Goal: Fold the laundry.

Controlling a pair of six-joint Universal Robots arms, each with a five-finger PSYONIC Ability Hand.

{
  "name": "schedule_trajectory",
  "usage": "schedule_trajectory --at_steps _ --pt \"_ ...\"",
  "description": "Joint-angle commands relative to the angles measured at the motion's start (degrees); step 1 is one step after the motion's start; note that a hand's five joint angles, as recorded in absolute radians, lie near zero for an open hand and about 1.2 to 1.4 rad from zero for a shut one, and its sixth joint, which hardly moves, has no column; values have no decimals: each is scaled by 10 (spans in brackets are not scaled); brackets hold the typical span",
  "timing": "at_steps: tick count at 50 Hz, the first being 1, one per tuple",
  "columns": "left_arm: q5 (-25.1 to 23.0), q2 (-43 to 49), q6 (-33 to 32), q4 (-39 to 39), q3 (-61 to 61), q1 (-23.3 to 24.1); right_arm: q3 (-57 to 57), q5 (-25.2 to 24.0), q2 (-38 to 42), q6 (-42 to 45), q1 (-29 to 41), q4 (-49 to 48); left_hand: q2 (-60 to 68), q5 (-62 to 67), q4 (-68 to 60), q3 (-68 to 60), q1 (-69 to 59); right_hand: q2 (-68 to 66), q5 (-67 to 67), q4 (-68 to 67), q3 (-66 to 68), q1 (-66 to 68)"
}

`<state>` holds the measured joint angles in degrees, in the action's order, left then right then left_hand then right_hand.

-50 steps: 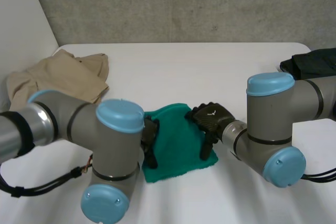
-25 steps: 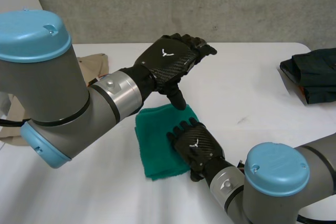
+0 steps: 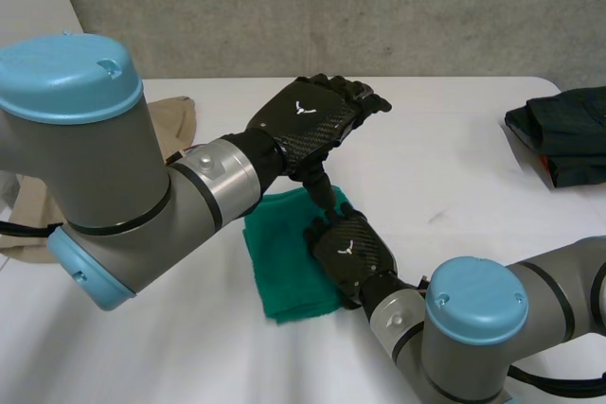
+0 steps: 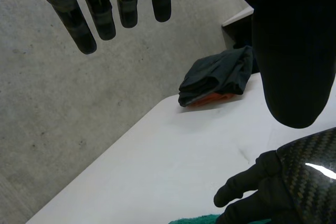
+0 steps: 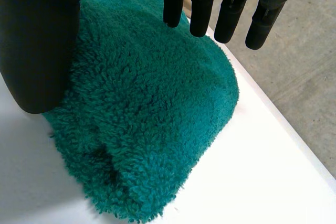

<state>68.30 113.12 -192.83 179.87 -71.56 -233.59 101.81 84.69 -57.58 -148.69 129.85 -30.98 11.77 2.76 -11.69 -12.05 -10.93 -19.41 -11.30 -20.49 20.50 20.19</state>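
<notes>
Green towel [image 3: 284, 267] beneath right hand [image 3: 348, 251]; left hand [image 3: 305, 120] above.

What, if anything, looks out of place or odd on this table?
Nothing is spilled or damaged. The green towel lies folded, a little askew, under the open right hand; the left hand hangs above it, open and empty. A tan garment lies rumpled at the table's left edge.

The towel [image 3: 279, 267] is a deep teal green, plain, with no pattern. The left hand [image 3: 305, 125] and the right hand [image 3: 348, 251] are black, their backs showing a fine carbon-weave check and a small white mark. The table [image 3: 454, 158] is white. The tan garment [image 3: 172, 125] is plain beige. The dark garment [image 4: 215, 74] is charcoal with orange at its underside. The wall [image 3: 379, 7] is mottled grey.
</notes>
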Motion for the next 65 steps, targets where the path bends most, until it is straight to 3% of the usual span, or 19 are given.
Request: schedule_trajectory --at_steps 1,13,32,36,44,45,47,48,50,65 --pt "0 0 0 0 0 0 8 1 -10 -4 0 7 20 10 -21 -17 -28 -46 -27 -36 35 39" --pt "-1 3 1 0 -2 1 20 -2 -23 -1 0 7 20 10 -21 -17 -28 -41 -22 -31 30 33" --pt "-1 4 2 2 -5 -4 -47 0 32 7 0 0 18 8 -19 -15 -26 -82 -63 -71 71 74" --pt "-1 4 2 0 -5 -5 -54 -4 39 7 0 -1 18 8 -19 -15 -26 -169 -150 -158 158 161" --pt "-1 3 2 2 -5 -5 -73 -8 48 4 0 0 18 8 -19 -15 -26 -596 -577 -585 585 588" --pt "-2 2 1 2 -4 -6 -74 -9 48 4 0 0 18 8 -19 -15 -26 -596 -577 -586 585 589" --pt "-2 0 1 2 -4 -7 -77 -10 42 5 -1 3 18 8 -19 -15 -26 -525 -506 -514 514 517" --pt "-1 -1 2 2 -4 -9 -80 -5 39 4 -1 9 18 8 -19 -15 -26 -291 -272 -280 280 283" --pt "-1 -1 2 2 -5 -11 -77 -6 33 2 -2 14 18 8 -19 -15 -26 -97 -79 -87 87 90" --pt "-2 -2 2 0 -12 -15 -26 -28 -7 2 -3 64 18 8 -19 -15 -26 -53 -34 -42 42 45"
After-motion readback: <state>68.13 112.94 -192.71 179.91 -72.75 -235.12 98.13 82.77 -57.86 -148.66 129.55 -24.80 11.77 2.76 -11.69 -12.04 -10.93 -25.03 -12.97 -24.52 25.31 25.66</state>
